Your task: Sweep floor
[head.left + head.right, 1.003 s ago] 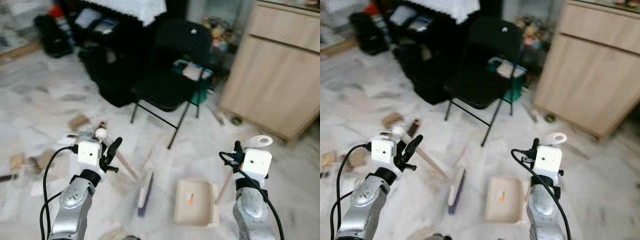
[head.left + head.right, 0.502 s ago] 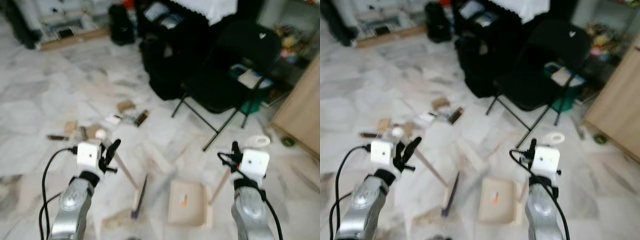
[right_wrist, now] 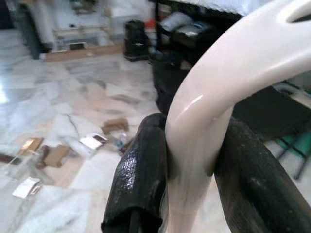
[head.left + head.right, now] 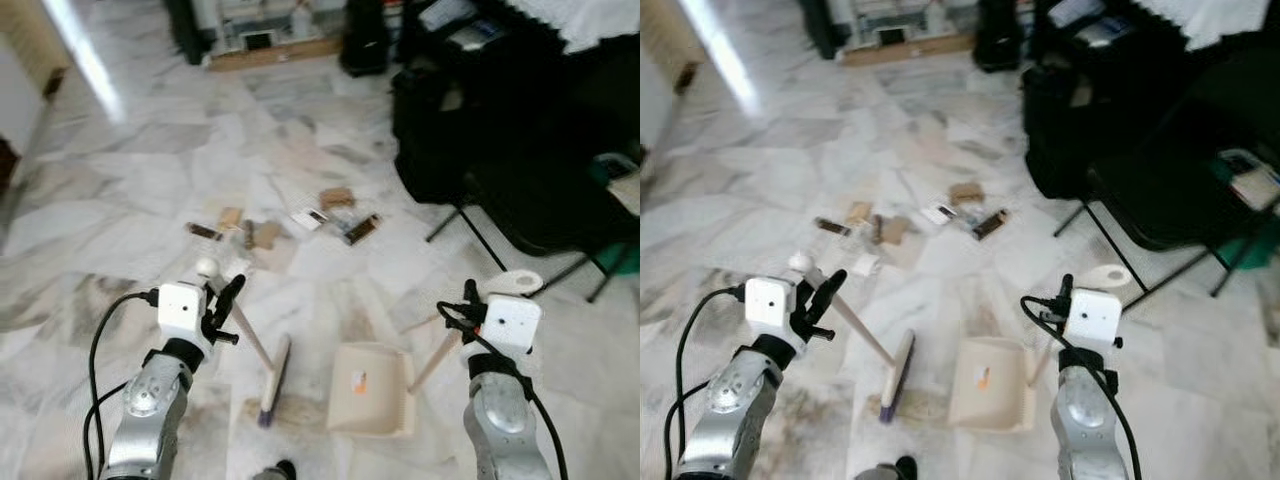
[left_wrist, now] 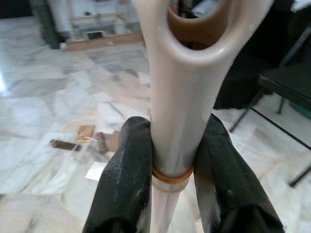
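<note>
Broom (image 4: 272,375) and dustpan (image 4: 372,390) are both in hand, side by side on the marble floor (image 4: 120,190) directly ahead of the robot. The left hand (image 4: 222,305) is closed on the upper end of the broom's handle; in the left wrist view both black fingers (image 5: 127,179) press flat against the cream shaft just below its hanging loop, at a thin brown ring. The right hand (image 4: 470,300) is closed on the curved top of the dustpan's long handle (image 3: 214,111), one finger on each side.

Handling, as a judgement:
- Broom: light, with a stiff shaft and a smooth, glossy grip end. A hold this high gives reach but little leverage over the head, so expect the shaft to twist between the fingers if the bristles drag (a lower hold would steady it).
- Dustpan: light, rigid plastic. A long handle held at the top lets the pan swing or lift its front lip; keep the lip flat on the floor.
- Both handles are round and slick against the pads, so firm, square pressure matters more than force.

Debris (image 4: 262,232) lies scattered further ahead: small cardboard scraps, paper pieces and dark wrappers, well apart from the broom head. These look light and flat, likely to slide easily on polished stone. A black folding chair (image 4: 560,200) stands to the right.
</note>
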Robot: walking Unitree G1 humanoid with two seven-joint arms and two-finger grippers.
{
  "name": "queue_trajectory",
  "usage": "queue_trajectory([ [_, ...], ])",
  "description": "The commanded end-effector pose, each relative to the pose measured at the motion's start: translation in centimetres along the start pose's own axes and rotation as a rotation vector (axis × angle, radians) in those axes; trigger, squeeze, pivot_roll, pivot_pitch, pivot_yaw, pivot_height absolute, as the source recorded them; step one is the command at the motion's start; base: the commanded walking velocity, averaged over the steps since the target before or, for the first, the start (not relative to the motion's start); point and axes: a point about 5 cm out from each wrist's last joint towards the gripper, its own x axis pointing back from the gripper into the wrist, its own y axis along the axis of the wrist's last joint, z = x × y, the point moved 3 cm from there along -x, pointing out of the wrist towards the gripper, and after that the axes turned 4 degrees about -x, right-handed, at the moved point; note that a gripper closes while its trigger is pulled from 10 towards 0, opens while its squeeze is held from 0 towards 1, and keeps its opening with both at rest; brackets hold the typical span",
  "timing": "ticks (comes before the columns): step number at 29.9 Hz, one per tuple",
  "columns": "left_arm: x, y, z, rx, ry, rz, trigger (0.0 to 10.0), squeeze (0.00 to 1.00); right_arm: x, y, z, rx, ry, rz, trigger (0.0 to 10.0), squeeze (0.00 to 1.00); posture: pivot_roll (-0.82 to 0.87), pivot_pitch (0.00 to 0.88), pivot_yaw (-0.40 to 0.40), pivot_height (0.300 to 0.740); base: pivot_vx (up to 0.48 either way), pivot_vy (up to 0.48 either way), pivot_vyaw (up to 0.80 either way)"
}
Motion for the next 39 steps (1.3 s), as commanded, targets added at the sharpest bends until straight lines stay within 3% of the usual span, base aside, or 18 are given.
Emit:
queue_trajectory([
  [1,0.2,0.2,0.8,-0.015,0.019,-0.011,10.0,0.00,-0.2,1.2,0.6,-0.012,0.015,-0.051,10.0,0.00,-0.04,0.099,0.017,0.740,0.000,0.000,0.80],
  [21,0.3,0.1,1.1,-0.017,0.074,-0.011,10.0,0.00,-0.3,1.2,0.7,-0.015,0.029,-0.055,10.0,0.00,-0.03,0.089,0.001,0.740,0.000,0.000,0.80],
  [29,0.6,-0.2,1.6,-0.028,0.141,-0.009,10.0,0.00,-0.9,2.2,0.0,-0.031,0.031,-0.092,10.0,0.00,-0.03,0.089,-0.013,0.740,0.000,0.000,0.00],
  [39,0.3,0.2,1.0,-0.069,0.125,-0.025,10.0,0.00,-1.4,2.5,1.0,-0.048,0.062,-0.103,10.0,0.00,-0.02,0.092,-0.013,0.740,0.000,0.000,0.00],
])
